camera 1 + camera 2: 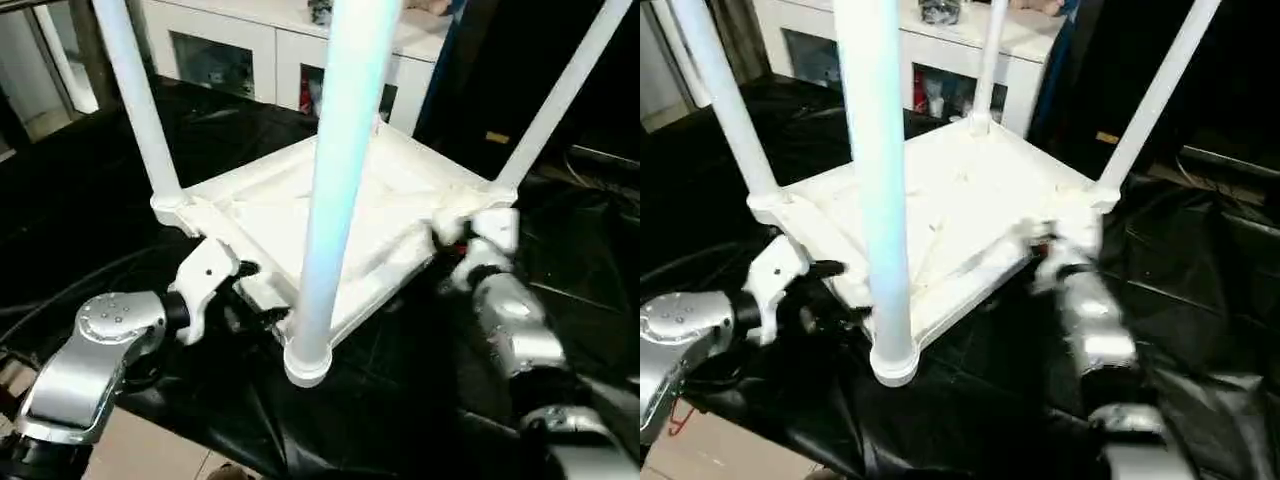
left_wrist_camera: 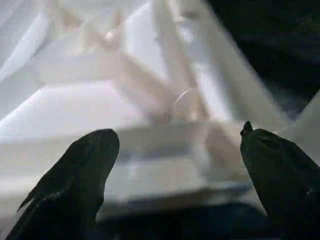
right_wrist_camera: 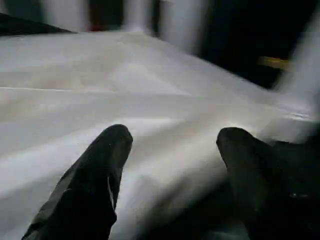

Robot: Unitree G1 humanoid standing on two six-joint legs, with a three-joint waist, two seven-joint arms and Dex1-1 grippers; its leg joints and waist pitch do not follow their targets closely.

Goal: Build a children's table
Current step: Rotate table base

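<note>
The white children's table lies upside down on a black sheet, its ribbed underside [image 1: 300, 215] facing up. Four round tube legs stand in the corner sockets: a near one [image 1: 340, 180], a left one [image 1: 135, 100], a right one [image 1: 560, 95] and a far one [image 1: 987, 60]. My left gripper [image 1: 255, 293] is at the top's near-left edge, open; the left wrist view shows the rim [image 2: 165, 165] just beyond its fingers. On the near-right edge my right gripper [image 1: 450, 235] is open too, with the white edge [image 3: 165, 115] ahead of it.
A white cabinet with glass doors [image 1: 240, 50] stands behind the table. The black sheet [image 1: 400, 400] covers the floor around it, with wrinkles at the right. Bare tiled floor [image 1: 150, 450] shows at the near left. The near leg rises close in front of the camera.
</note>
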